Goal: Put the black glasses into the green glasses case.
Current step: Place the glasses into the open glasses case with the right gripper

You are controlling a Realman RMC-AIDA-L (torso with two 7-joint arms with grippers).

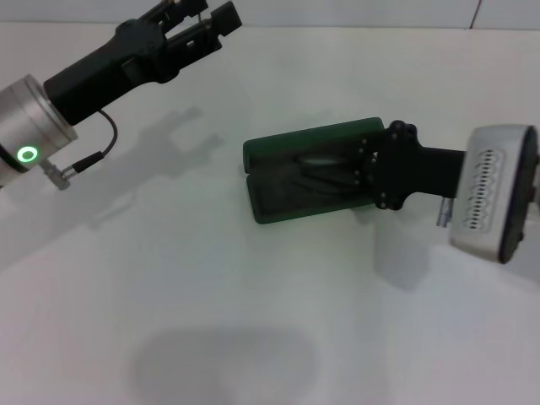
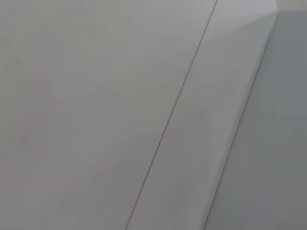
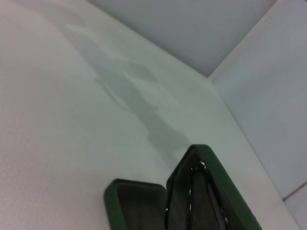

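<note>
A white table (image 1: pixel 253 321) fills the scene. Slightly right of its centre lies the green glasses case (image 1: pixel 295 173), open, with its lid standing on the far side and its base on the near side. The black glasses (image 1: pixel 325 171) are seen at the case, folded, their thin frame dark against the dark lining. The right wrist view shows the same thing from close by: the green glasses case (image 3: pixel 144 201) open on the table, with the black glasses (image 3: pixel 201 191) seen in front of the half with the raised green rim.

The right gripper (image 1: pixel 369 169) reaches in from the right side and sits at the right end of the case, over the glasses. Its black body hides the fingertips, so it cannot be told whether it is open or closed, or whether it is touching the glasses.

The left gripper (image 1: pixel 207 18) is raised at the far left, well apart from the case. Its black fingers are spread apart and hold nothing. The left wrist view shows only pale blank surfaces.
</note>
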